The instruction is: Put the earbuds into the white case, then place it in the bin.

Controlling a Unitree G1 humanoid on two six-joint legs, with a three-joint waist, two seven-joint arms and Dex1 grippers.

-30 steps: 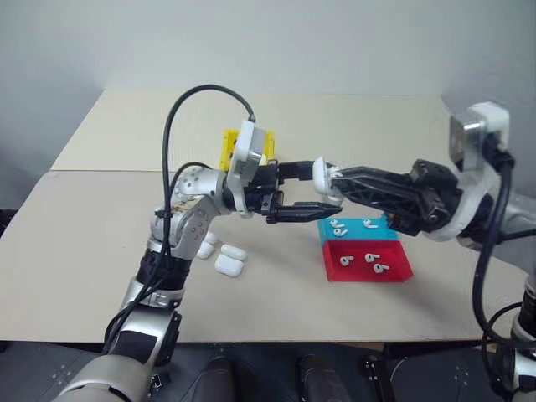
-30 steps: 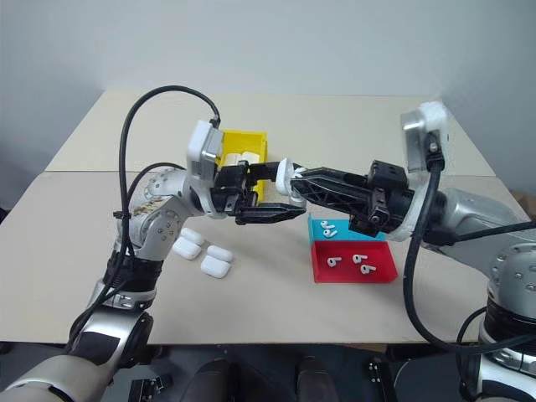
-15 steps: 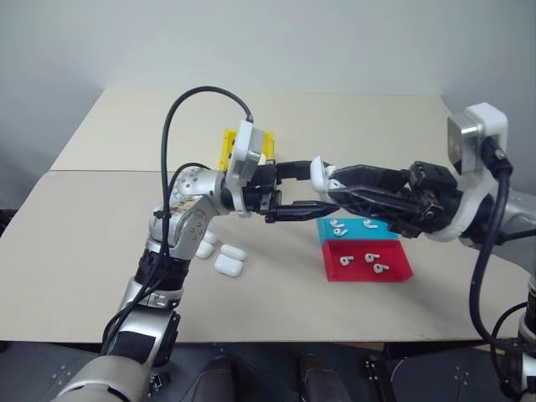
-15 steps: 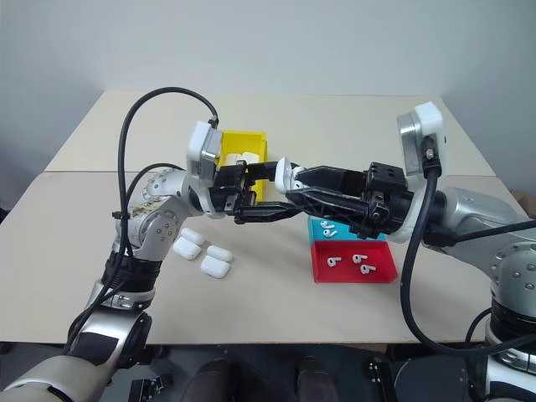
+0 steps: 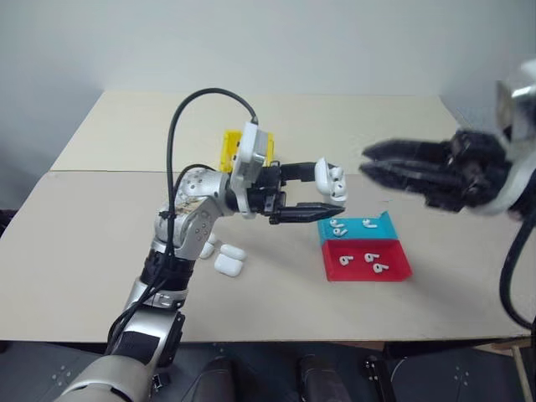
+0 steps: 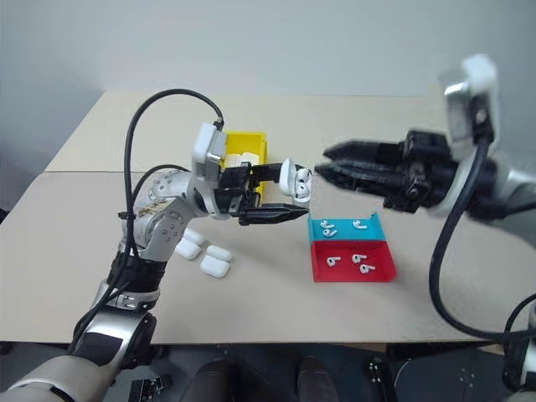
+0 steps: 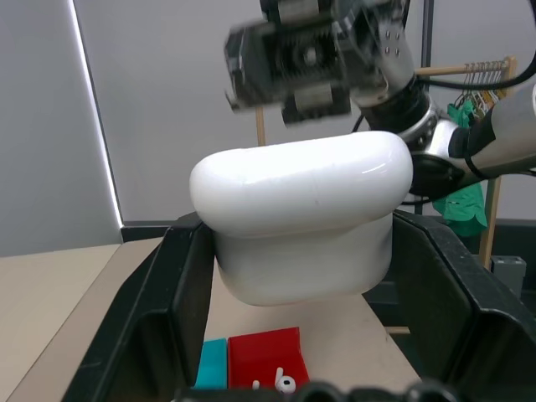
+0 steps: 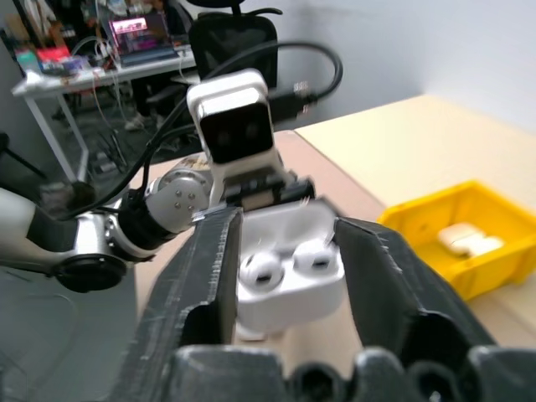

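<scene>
The table [image 5: 100, 243] is spread with the task's things. The yellow bin [image 6: 228, 141] is seen at its middle, behind the left arm, with cases already lying in it. The blue tray [image 6: 377, 226] and the red tray [image 6: 387, 270] lie side by side toward the right, loose earbuds [image 6: 358, 262] resting in both. Spare cases [image 6: 211, 258] are grouped on the table below the left arm.

The left gripper [image 5: 314, 194] is clamped on the white case [image 5: 328, 179], which is held above the table, near the trays; from the right wrist camera its lid is seen open with two buds seated in the wells. The right gripper [image 5: 373, 167] is held level, apart from the case and pointing toward it, its fingers parted a little with nothing between them.

The case is judged light, rigid and glossy, so slip under a shallow pinch is likely. Hold is best taken across the broad flat sides of the lower shell, clear of the hinge. The lid is judged free to swing, and the buds could be shaken out if the case is tipped before it is shut.
</scene>
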